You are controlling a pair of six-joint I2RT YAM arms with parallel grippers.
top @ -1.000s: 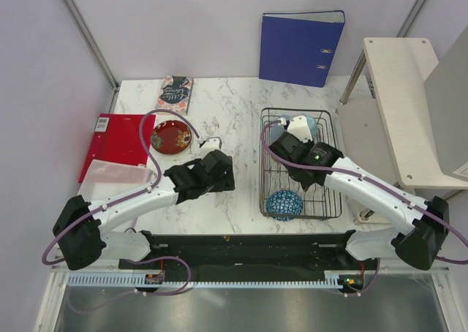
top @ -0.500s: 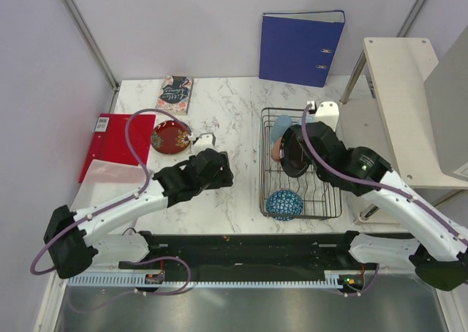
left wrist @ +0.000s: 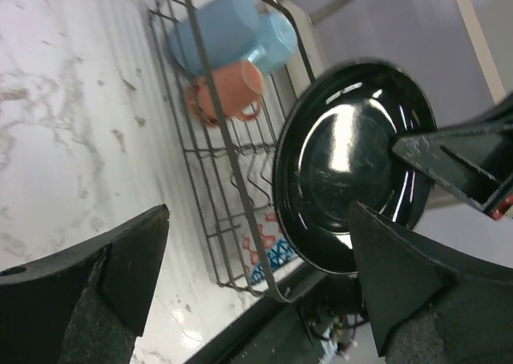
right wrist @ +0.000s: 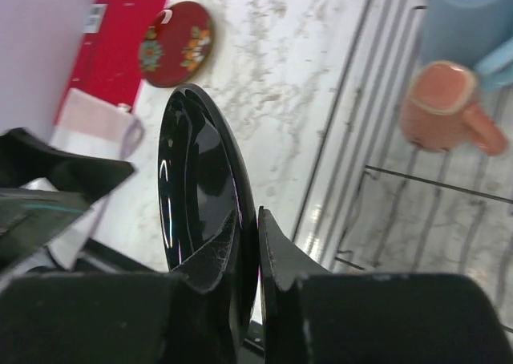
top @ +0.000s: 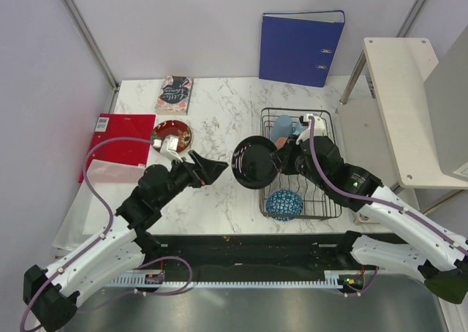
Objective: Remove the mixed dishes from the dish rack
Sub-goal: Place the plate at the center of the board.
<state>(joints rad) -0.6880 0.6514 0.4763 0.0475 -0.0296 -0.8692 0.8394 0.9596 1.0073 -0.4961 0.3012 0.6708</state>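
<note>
My right gripper [top: 276,161] is shut on the rim of the black shallow dish [top: 254,161] and holds it on edge in the air, just left of the dish rack [top: 296,200]; the dish also shows in the right wrist view [right wrist: 196,196] and the left wrist view [left wrist: 353,167]. My left gripper [top: 208,170] is open and empty, facing the dish from the left. In the rack stand blue mugs [top: 284,129], the salmon-orange cup [right wrist: 437,107] and the blue net-patterned bowl [top: 284,204]. The yellow-and-red plate [top: 172,136] lies on the table at the left.
A red folder [top: 115,143] and a clear plastic sheet lie at the left edge. A book [top: 175,93] lies at the back left. A blue binder [top: 300,48] stands against the back wall. A white side table [top: 406,105] stands at the right.
My right gripper has lifted the black dish out of the rack and carried it left. My left arm has risen and turned its open gripper to the dish.
</note>
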